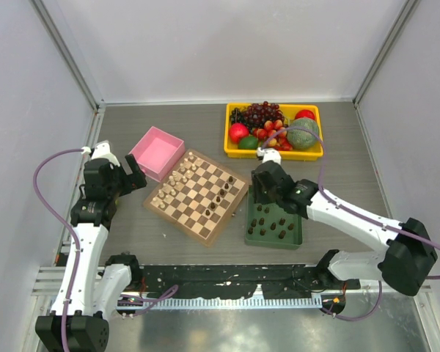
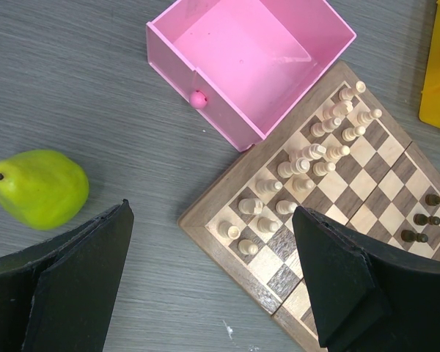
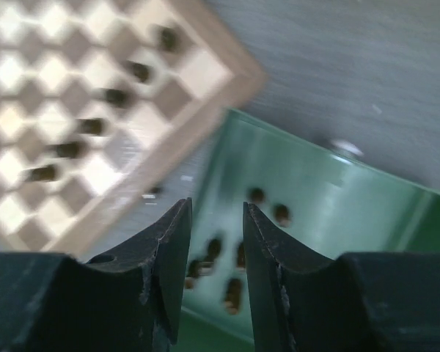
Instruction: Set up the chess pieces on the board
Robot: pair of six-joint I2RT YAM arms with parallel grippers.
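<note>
The board [image 1: 198, 198] lies at the table's middle, with cream pieces along its left side. Several dark chess pieces [image 1: 221, 192] stand on its right side, and several more [image 1: 270, 224] stand in the green tray [image 1: 297, 236]. My left gripper [image 1: 137, 178] is open and empty, just left of the board; its wrist view shows the board's corner [image 2: 235, 242] between wide-spread jaws [image 2: 213, 282]. My right gripper [image 1: 260, 196] hovers over the tray's left edge. Its jaws [image 3: 216, 213] stand a little apart with nothing between them, above blurred dark pieces [image 3: 233, 293].
A pink box [image 1: 156, 152] with a knob [image 2: 198, 99] stands beyond the board's left corner. A yellow tray of fruit [image 1: 273, 132] is at the back right. A green pear [image 2: 38, 188] lies left of the board. Grey walls enclose the table.
</note>
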